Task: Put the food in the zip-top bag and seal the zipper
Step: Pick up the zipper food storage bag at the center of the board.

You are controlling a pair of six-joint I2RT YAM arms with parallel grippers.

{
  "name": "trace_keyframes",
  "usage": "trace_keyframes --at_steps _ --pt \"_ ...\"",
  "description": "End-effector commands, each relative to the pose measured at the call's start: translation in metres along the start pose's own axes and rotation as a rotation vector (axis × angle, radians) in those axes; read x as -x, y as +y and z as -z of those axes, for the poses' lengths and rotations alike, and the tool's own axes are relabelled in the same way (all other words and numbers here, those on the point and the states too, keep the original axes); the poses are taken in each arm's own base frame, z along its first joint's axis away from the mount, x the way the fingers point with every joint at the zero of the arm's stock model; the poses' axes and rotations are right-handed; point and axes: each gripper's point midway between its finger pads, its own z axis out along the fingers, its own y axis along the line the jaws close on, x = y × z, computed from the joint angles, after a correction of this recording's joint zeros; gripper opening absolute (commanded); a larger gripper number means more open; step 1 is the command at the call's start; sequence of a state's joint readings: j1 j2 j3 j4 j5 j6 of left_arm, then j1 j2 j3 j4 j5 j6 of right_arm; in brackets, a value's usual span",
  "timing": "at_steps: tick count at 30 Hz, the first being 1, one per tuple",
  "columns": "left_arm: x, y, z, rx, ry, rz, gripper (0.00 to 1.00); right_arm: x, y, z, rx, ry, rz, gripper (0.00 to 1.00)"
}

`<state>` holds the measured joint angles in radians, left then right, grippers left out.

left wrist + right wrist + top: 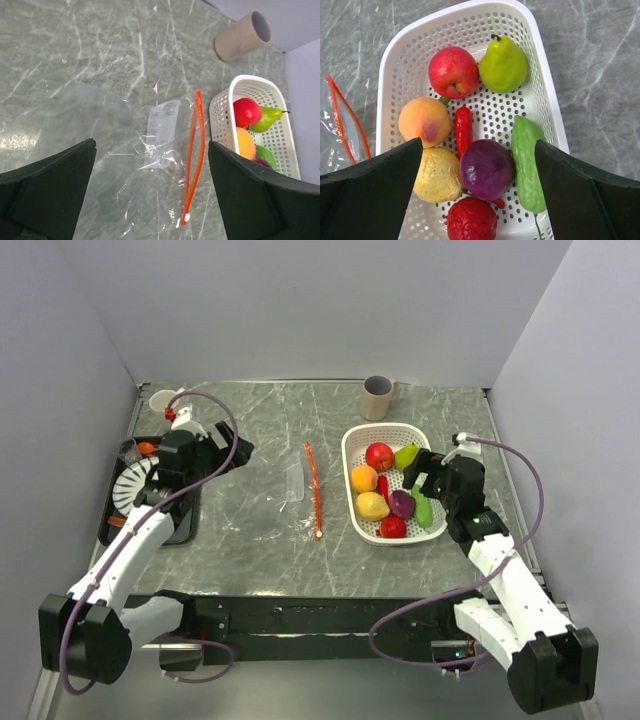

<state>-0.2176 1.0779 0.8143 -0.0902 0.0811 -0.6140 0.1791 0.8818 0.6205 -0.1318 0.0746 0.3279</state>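
The clear zip-top bag (285, 495) lies flat mid-table, its orange-red zipper (313, 488) along its right edge, open as a narrow loop with the white slider (186, 217) at the near end. The food lies in the white perforated basket (349, 465): a red apple (453, 71), green pear (503, 64), orange peach (424, 120), red chili (463, 129), yellow lemon (438, 175), purple fruit (486, 169), green cucumber (527, 162) and dark red fruit (471, 219). My left gripper (225, 445) is open and empty, left of the bag. My right gripper (418, 475) is open above the basket.
A beige cup (378, 397) lies at the back beside the basket. A dark tray (188, 522) with a white plate (130, 485) and small items stands at the far left. Grey walls close in the table on three sides.
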Motion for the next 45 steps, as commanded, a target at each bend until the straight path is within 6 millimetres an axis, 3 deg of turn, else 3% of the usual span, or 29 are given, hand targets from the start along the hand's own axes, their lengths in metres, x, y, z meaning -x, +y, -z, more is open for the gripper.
trace_keyframes --at_steps 1,5,8,9,13,14,15,19,28,31,34,38,40,41,42,44,45 --pt "-0.002 0.004 -0.007 0.080 0.071 0.092 0.99 0.027 0.002 0.017 -0.008 -0.094 -0.057 1.00" --pt "-0.028 -0.002 -0.018 -0.024 0.247 0.103 0.99 0.026 0.007 0.020 0.014 -0.067 -0.113 1.00" --pt "-0.044 -0.016 -0.013 -0.136 0.283 0.082 0.99 0.027 0.009 0.018 0.020 -0.026 -0.050 1.00" --pt "-0.039 -0.022 -0.006 -0.161 0.254 0.061 0.99 0.025 0.007 0.015 0.005 -0.013 -0.039 1.00" --pt "-0.039 -0.021 0.004 -0.069 0.199 -0.040 0.99 0.025 0.004 0.014 -0.011 0.016 -0.012 1.00" --pt "-0.051 -0.025 0.008 -0.049 0.237 -0.065 0.99 0.025 0.005 0.013 -0.010 0.021 -0.011 1.00" --pt "-0.050 -0.019 0.006 0.008 0.216 -0.091 0.99 0.023 0.005 0.013 -0.008 0.028 -0.009 1.00" --pt "-0.071 -0.036 0.010 0.015 0.246 -0.147 0.99 0.013 0.008 0.008 0.020 0.064 -0.009 1.00" --pt "-0.090 -0.043 0.006 0.095 0.264 -0.185 0.99 0.010 0.005 0.002 -0.004 0.103 0.006 1.00" --pt "-0.103 -0.042 0.005 0.159 0.302 -0.208 0.96 0.010 0.005 0.004 -0.004 0.100 0.005 1.00" --pt "-0.119 -0.047 0.004 0.177 0.338 -0.227 0.85 0.008 0.005 0.005 -0.004 0.103 0.005 1.00" --pt "-0.135 -0.068 -0.006 0.130 0.342 -0.201 0.85 0.007 0.007 0.003 0.002 0.122 0.005 1.00" --pt "-0.131 -0.080 -0.013 0.127 0.330 -0.190 0.85 0.005 0.007 0.001 0.001 0.133 0.007 1.00" --pt "-0.139 -0.076 -0.020 0.160 0.350 -0.205 0.83 0.005 0.007 0.000 0.004 0.136 0.006 1.00" --pt "-0.130 -0.084 -0.027 0.167 0.326 -0.202 0.82 0.002 0.008 -0.001 0.004 0.144 0.007 1.00" --pt "-0.139 -0.080 -0.041 0.207 0.347 -0.224 0.75 0.002 0.007 -0.002 0.001 0.148 0.006 1.00" --pt "-0.134 -0.088 -0.047 0.200 0.341 -0.229 0.73 0.001 0.007 -0.002 0.000 0.151 0.007 1.00"
